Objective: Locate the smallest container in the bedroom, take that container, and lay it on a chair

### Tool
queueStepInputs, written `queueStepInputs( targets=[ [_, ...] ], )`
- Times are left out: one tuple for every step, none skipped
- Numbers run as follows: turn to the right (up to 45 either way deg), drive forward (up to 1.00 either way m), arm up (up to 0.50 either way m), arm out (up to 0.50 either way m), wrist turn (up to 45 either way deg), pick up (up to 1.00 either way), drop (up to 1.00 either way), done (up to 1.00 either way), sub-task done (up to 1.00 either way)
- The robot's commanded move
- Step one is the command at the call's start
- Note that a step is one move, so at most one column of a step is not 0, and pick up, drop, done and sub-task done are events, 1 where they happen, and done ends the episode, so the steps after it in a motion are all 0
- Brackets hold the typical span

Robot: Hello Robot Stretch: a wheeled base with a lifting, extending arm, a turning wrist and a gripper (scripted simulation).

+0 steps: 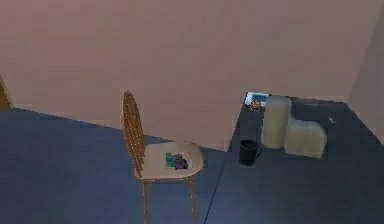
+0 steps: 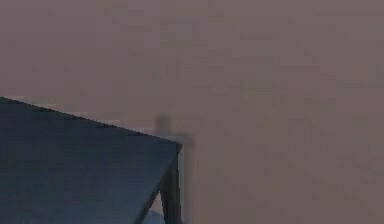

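Floor (image 1: 55, 165) on the left lies open; chair (image 1: 131, 125) stands near, middle (small things (image 1: 177, 160) on its seat); beige blocks (image 1: 292, 130) and a dark pot (image 1: 248, 151) crowd the far right side.

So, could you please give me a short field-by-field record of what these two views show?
chair: wooden chair, upright on the dark floor
on seat: small multicoloured thing, too small to name
table by wall: dark container, beige cylinder, beige block
arm side view: dark table, wall behind
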Motion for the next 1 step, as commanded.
queueStepInputs(
  targets=[
    [-45.0,0.0,0.0,0.0,0.0,0.0,0.0,0.0,0.0]
  ],
)
